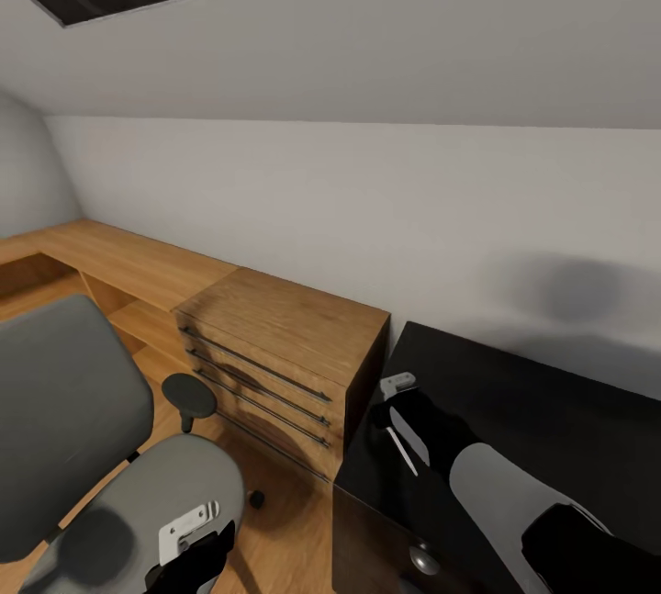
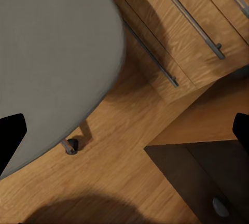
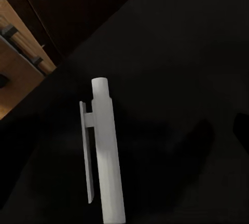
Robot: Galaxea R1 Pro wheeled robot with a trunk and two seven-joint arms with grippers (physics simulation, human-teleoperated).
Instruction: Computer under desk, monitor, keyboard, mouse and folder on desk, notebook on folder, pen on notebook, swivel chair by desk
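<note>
A white pen (image 3: 106,151) with a clip lies flat on the black desk (image 1: 551,392), near its left end. My right gripper (image 1: 397,401) hovers just above the pen (image 1: 401,450), open, with one dark finger (image 3: 243,130) at the edge of the right wrist view. The swivel chair (image 1: 64,410) stands to the left of the desk, and its grey seat (image 2: 52,53) is bare where I see it. My left gripper (image 1: 197,543) hangs open over the seat's front edge. The monitor, keyboard, mouse, folder, notebook and computer are out of view.
An oak drawer unit (image 1: 275,346) with metal bar handles stands between the chair and the desk, joined to a low oak shelf (image 1: 101,254) along the white wall. The chair's black armrest (image 1: 188,397) sits close to the drawers. The floor is wood.
</note>
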